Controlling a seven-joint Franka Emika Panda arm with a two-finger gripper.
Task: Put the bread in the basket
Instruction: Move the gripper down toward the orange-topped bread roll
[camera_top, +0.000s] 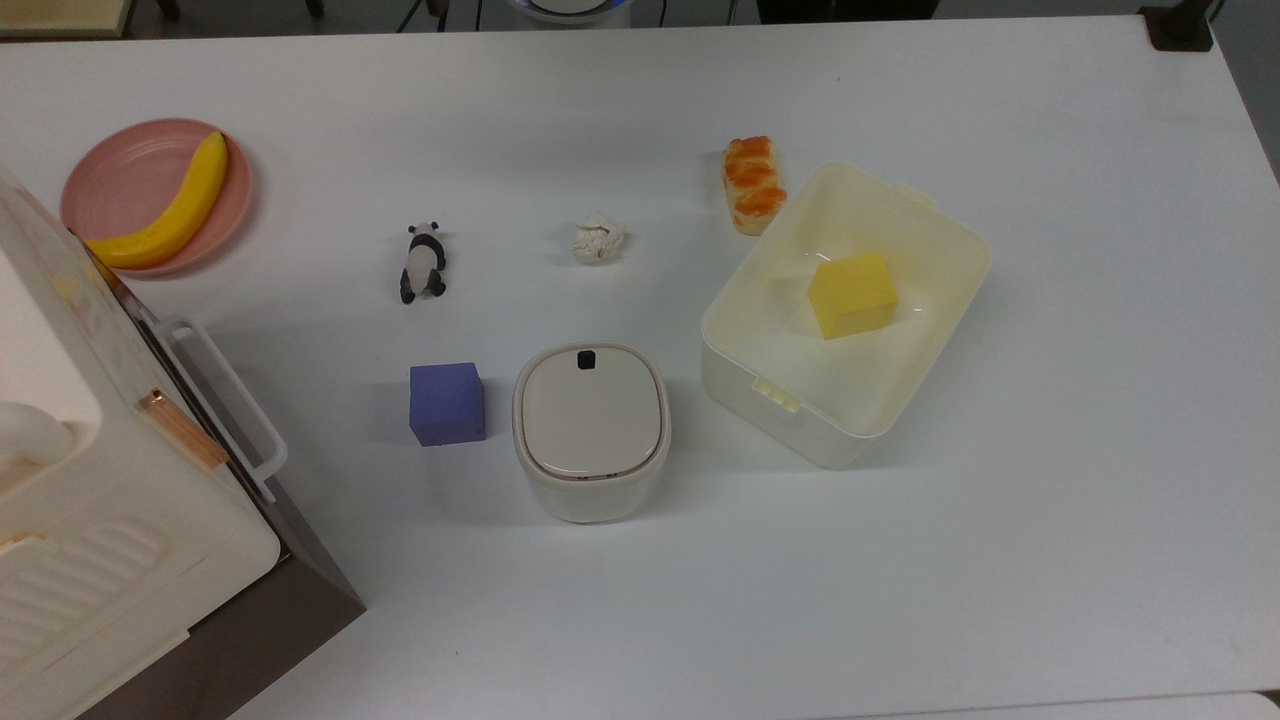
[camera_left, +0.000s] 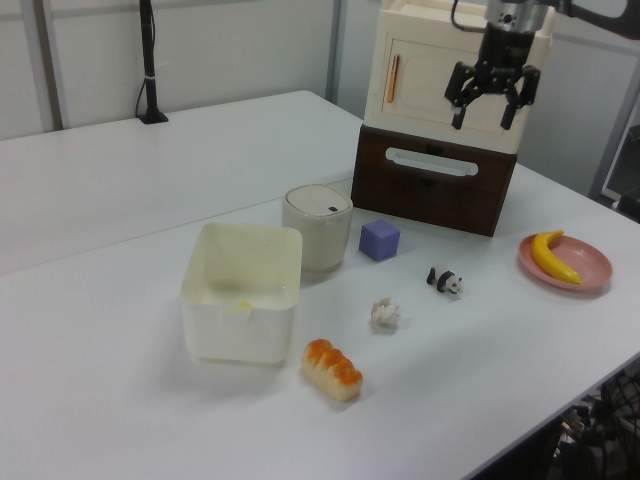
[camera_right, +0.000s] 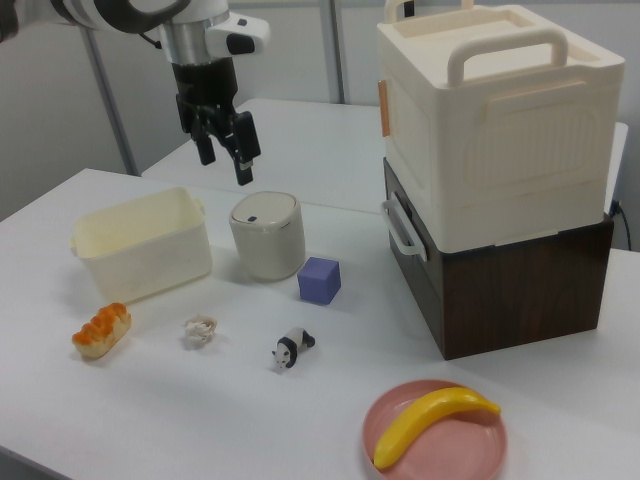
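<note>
1. The bread (camera_top: 753, 184) lies on the table, just beside the basket (camera_top: 938, 225), which holds a yellow cube (camera_top: 852, 294)
2. The gripper (camera_left: 491, 98) hangs high, fingers spread, holding nothing, well apart from the bread
3. Bread looks light, soft, glaze perhaps slippery; best pinched gently across its narrow middle

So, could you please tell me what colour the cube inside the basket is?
The cube in the basket is yellow, clearest in the top view.
</note>
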